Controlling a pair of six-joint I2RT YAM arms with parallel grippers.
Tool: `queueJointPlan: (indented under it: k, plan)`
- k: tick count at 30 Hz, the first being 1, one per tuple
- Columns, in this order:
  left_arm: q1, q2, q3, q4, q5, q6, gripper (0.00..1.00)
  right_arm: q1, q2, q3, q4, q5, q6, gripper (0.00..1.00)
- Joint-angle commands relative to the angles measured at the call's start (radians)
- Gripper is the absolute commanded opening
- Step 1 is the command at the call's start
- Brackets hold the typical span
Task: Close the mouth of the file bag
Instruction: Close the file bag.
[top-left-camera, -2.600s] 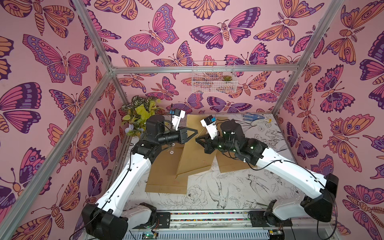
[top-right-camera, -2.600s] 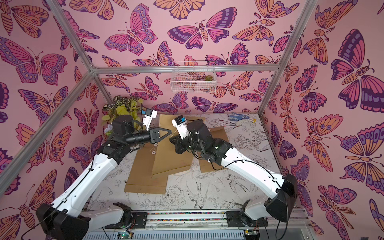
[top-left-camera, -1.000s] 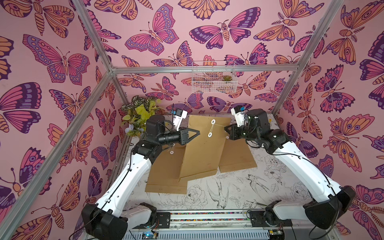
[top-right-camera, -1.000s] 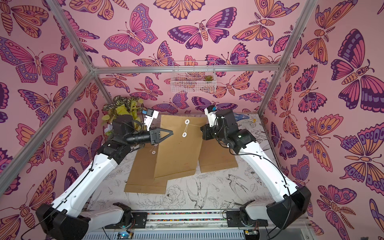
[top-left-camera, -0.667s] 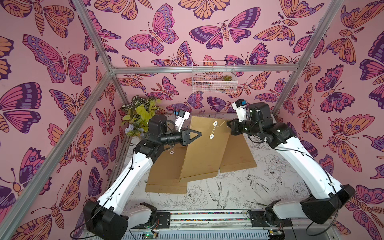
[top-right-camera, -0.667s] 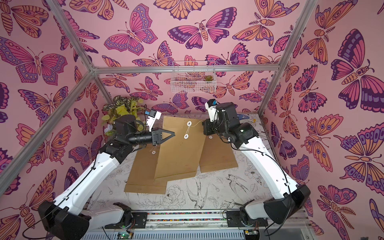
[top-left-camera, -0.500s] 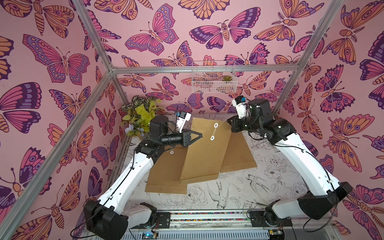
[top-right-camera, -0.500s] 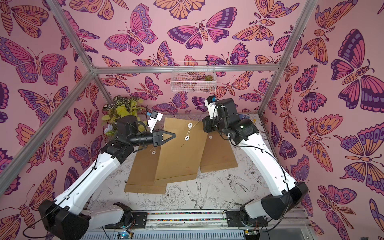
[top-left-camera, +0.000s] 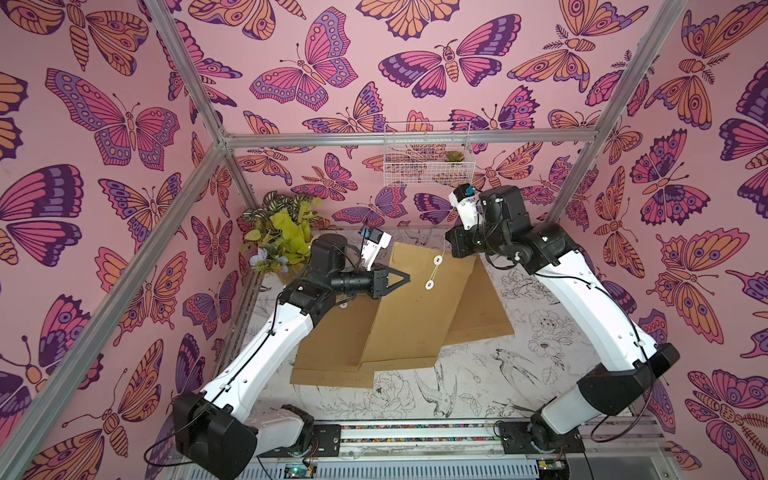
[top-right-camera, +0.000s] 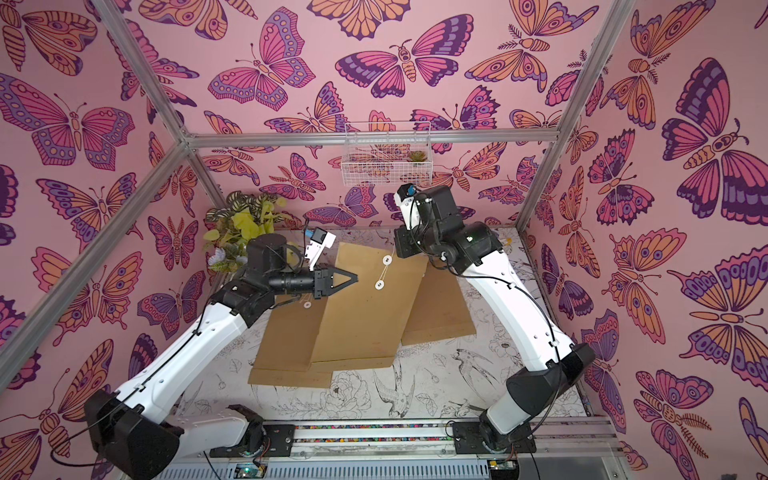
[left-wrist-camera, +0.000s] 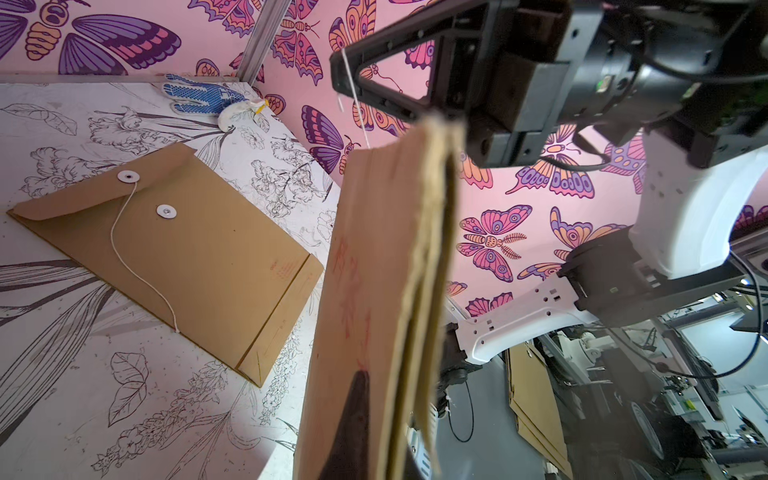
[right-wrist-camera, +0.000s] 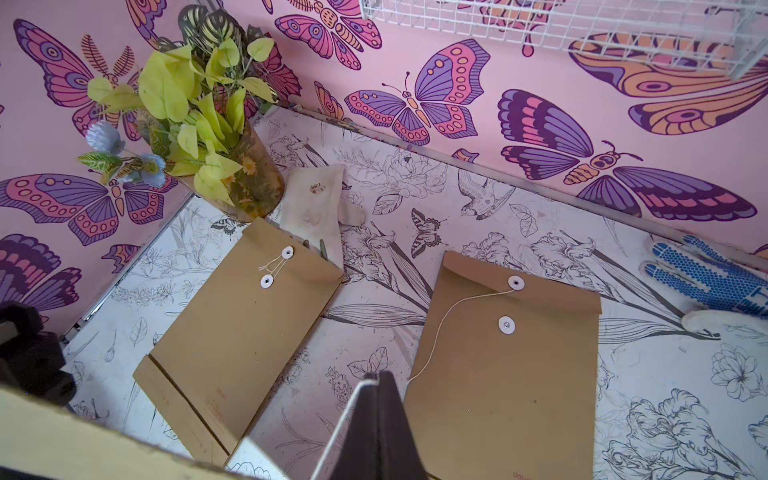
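File bag (top-left-camera: 415, 324): brown, lifted clear of bench (top-left-camera: 519, 374), hanging between both arms, face toward top views, lower end above two more bags lying flat. Left flat bag (top-left-camera: 332, 345): near plant (top-left-camera: 286, 237), flap tied shut. Right flat bag (top-left-camera: 482, 311): near blue glove (right-wrist-camera: 706, 278), untied. Left pincer (top-left-camera: 406, 277): fully closed, clamped on file bag's left edge. Right pincer (right-wrist-camera: 380, 392): fully closed, pinching string (left-wrist-camera: 357, 107), which runs taut to file bag's top edge. Two white discs (top-left-camera: 437, 260): one above other on file bag's face
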Motion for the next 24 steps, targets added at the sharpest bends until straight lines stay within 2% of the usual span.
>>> queueJointPlan:
  k: [1, 5, 9, 14, 19, 24]
  plan:
    - [-0.004, 0.004, 0.001, -0.046, -0.043, 0.039, 0.0, 0.043, 0.022, 0.07, -0.079, 0.073, -0.053, 0.0]
    - [-0.004, 0.004, 0.008, -0.085, -0.105, 0.061, 0.0, 0.077, 0.049, 0.144, -0.201, 0.198, -0.134, 0.0]
    - [-0.004, 0.004, 0.014, -0.105, -0.13, 0.069, 0.0, 0.119, 0.084, 0.209, -0.287, 0.267, -0.169, 0.0]
    - [-0.004, 0.046, 0.025, -0.113, -0.142, 0.068, 0.0, 0.189, 0.16, 0.292, -0.347, 0.261, -0.181, 0.0]
    - [-0.004, 0.041, 0.028, -0.119, -0.14, 0.068, 0.0, 0.192, 0.197, 0.342, -0.342, 0.174, -0.159, 0.0]
    - [-0.007, 0.039, 0.03, -0.118, -0.136, 0.068, 0.0, 0.191, 0.231, 0.377, -0.35, 0.152, -0.144, 0.0]
